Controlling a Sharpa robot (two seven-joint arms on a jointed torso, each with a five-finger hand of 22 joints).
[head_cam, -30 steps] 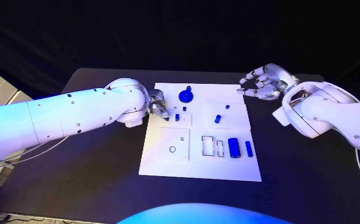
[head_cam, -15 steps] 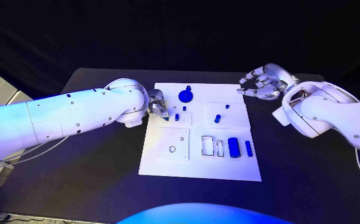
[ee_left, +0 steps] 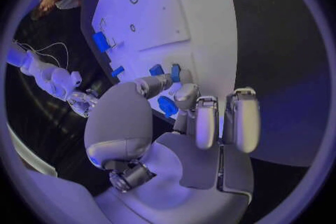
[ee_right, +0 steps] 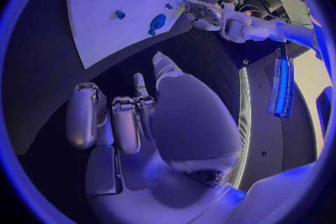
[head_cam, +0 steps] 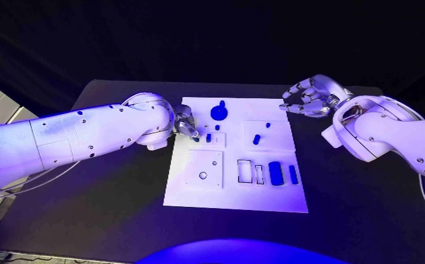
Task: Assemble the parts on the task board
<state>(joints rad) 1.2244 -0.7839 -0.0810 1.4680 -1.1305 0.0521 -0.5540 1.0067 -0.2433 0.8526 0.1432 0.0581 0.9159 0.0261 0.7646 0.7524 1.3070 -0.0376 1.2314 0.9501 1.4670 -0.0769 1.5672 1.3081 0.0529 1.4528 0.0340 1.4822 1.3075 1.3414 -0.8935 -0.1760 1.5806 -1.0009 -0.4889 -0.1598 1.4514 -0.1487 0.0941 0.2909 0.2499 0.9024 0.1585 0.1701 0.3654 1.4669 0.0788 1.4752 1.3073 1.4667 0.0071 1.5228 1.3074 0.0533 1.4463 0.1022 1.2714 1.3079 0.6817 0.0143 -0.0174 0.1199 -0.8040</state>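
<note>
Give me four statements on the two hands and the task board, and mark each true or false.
1. The left hand is at the task board's left edge, fingers at a small blue part. True.
2. The right hand grips a blue part. False: it holds nothing and hangs off the board's far right corner.
3. A large blue cylinder lies near the board's right side. True.
4. The board sits on a white table. False: the table is black.
</note>
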